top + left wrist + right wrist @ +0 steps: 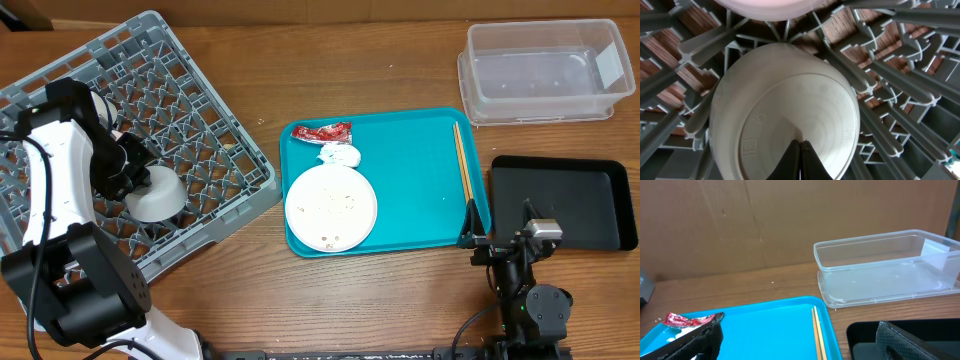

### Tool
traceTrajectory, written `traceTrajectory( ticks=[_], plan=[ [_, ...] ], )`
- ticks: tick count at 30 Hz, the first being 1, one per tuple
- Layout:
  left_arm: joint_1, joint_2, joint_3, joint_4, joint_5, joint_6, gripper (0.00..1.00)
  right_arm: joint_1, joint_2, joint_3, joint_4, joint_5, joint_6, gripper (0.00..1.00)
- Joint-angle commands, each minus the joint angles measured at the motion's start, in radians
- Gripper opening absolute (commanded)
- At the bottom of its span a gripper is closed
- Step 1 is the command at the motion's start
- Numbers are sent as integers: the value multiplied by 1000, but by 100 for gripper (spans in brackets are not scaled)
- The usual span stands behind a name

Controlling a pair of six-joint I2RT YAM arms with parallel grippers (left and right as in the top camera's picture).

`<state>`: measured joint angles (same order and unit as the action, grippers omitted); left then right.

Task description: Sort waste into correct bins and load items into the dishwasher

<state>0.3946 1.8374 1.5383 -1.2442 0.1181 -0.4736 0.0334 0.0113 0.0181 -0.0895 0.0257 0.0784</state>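
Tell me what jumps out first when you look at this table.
The teal tray in the middle grabs the eye, with a crumb-speckled white plate at its left end and a red wrapper near it. At the left, the grey dish rack holds an upturned pale bowl under the shut left tool.

Left arm (45,180), left of the teal tray (420,170): white shell links, black joint housings, thin black cable along the white link, bulky rounded black base. Right arm (520,272), off the tray's near right corner: all black, small grey block on top, black cables at its base. Left fingers (792,162) are smooth black wedges; right fingers (900,340) are black with finely textured pads.
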Motion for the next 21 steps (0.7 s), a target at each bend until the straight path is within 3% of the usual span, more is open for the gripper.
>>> traceTrajectory(
  ticks=[1,12,15,21],
  plan=[
    [1,6,-53,-30,-67,-32,4,-3,-8,-10,6,-2,4,100],
    [5,-3,209,-270,-39,-24,4,-3,-8,-10,6,-2,4,100],
    [2,-24,309,-334,-13,21,4,-3,-8,-10,6,-2,4,100],
    [-42,-89,322,-325,138,141,4,-3,-8,-10,6,-2,4,100]
  ],
)
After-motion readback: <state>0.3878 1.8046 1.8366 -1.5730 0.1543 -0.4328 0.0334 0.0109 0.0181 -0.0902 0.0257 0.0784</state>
